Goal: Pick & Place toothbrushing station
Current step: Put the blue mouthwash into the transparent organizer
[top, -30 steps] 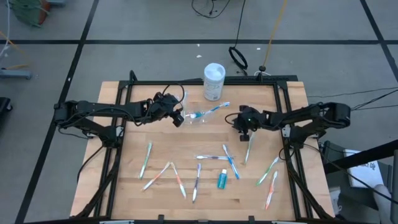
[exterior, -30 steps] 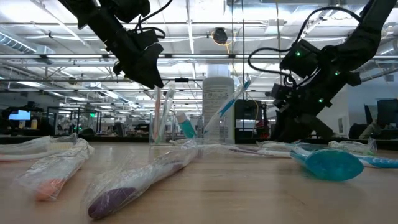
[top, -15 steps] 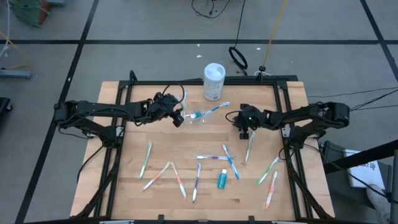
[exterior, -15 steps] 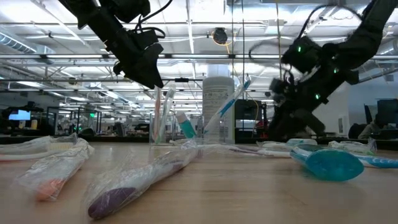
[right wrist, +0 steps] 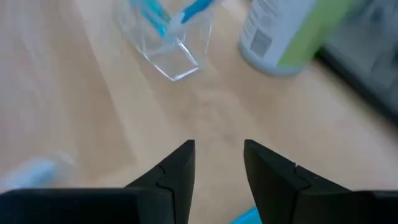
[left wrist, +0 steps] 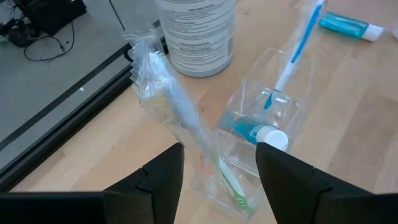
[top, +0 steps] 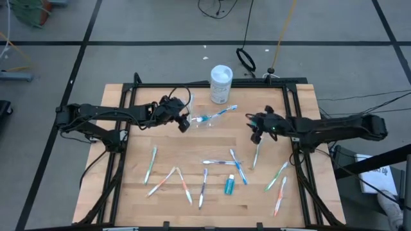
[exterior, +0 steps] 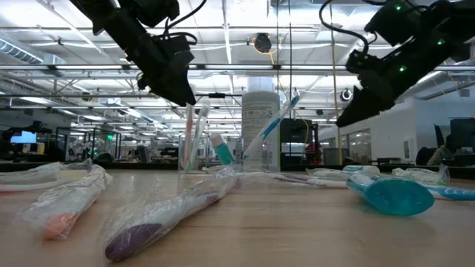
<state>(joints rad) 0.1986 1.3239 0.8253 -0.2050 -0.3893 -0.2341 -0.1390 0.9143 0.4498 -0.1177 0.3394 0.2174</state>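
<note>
The clear cup [top: 204,122] stands at the far middle of the table and holds a blue toothbrush [top: 221,113] and a teal toothpaste tube [left wrist: 249,132]. A wrapped green toothbrush [left wrist: 180,112] leans in the cup with its lower end inside. My left gripper [top: 184,123] is open just left of and above the cup. Its fingers stand on either side of the wrapped toothbrush, apart from it. My right gripper [top: 255,136] is open and empty, raised over the table to the right of the cup. Below it a wrapped toothbrush [top: 257,154] lies flat.
A tall white tub [top: 221,83] stands at the far edge behind the cup. Several wrapped toothbrushes lie across the near half: green [top: 151,163], orange [top: 184,185], purple [top: 203,187], blue [top: 239,167], and two at the right [top: 277,176]. A teal tube [top: 229,186] lies among them.
My right gripper has risen from just above the table and shifted a little toward the table's right edge, still open and empty. The toothbrush below it has stayed flat on the table.
</note>
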